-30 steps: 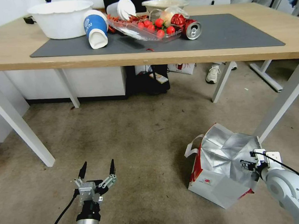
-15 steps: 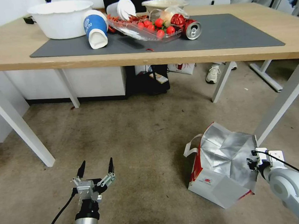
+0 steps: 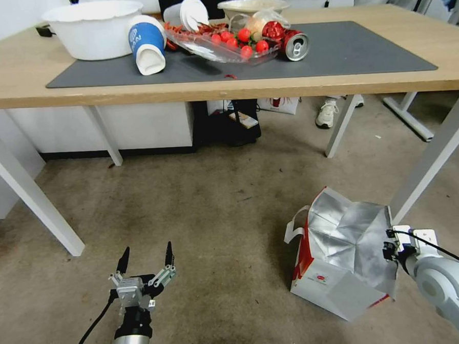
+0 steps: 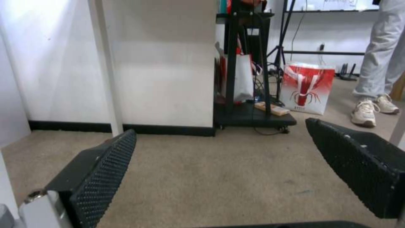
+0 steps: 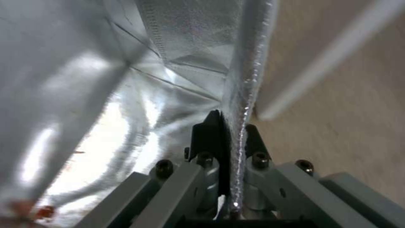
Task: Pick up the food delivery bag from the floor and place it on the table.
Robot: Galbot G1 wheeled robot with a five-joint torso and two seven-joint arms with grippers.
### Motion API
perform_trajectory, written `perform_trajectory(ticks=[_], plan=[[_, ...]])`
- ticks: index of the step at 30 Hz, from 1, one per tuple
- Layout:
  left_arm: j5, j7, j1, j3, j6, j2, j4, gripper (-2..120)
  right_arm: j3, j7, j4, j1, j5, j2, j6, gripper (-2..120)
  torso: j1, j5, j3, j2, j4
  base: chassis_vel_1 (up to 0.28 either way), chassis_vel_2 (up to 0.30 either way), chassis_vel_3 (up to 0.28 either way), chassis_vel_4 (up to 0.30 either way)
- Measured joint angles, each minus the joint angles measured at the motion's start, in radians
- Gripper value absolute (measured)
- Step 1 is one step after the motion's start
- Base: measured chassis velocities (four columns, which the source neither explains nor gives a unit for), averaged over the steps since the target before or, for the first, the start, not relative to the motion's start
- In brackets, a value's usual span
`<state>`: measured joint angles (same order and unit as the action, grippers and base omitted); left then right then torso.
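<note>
The right gripper [image 5: 230,126] is clenched on the bag [image 3: 341,253] rim; left gripper [image 3: 145,258] open, idle; next, lifting to the table [image 3: 235,87].

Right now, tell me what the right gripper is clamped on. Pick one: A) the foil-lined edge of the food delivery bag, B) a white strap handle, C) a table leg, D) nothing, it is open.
A: in the right wrist view the right gripper has its fingers pressed together on the foil-lined rim of the food delivery bag, which sits on the floor.
</note>
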<state>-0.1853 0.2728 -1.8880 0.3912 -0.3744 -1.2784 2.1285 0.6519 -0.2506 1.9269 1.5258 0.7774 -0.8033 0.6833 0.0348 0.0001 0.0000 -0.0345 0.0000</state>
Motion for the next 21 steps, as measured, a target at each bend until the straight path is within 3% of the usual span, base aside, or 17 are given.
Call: perform_trajectory(ticks=[7, 11, 12, 21], plan=[[0.001, 0.008, 0.001, 0.001, 0.001, -0.001, 0.012, 100, 0.007, 0.191, 0.036, 0.018, -0.060, 0.059, -0.107, 0, 0.000, -0.0002, 0.000, 0.000, -0.0001, 0.000, 0.000, 0.000, 0.000], [0.002, 0.014, 0.000, 0.006, 0.003, -0.006, 0.019, 100, 0.002, 0.371, 0.040, 0.017, -0.092, 0.138, -0.239, 0, 0.000, 0.0000, 0.000, 0.000, 0.0000, 0.000, 0.000, 0.000, 0.000], [0.002, 0.014, 0.000, 0.006, 0.003, -0.006, 0.019, 100, 0.002, 0.371, 0.040, 0.017, -0.092, 0.138, -0.239, 0, 0.000, 0.0000, 0.000, 0.000, 0.0000, 0.000, 0.000, 0.000, 0.000], [0.004, 0.027, 0.001, 0.017, 0.014, -0.015, 0.027, 100, -0.001, 0.715, 0.028, -0.002, -0.098, 0.384, -0.468, 0, 0.000, -0.0002, 0.000, 0.000, 0.0001, 0.000, 0.000, 0.000, 0.000]])
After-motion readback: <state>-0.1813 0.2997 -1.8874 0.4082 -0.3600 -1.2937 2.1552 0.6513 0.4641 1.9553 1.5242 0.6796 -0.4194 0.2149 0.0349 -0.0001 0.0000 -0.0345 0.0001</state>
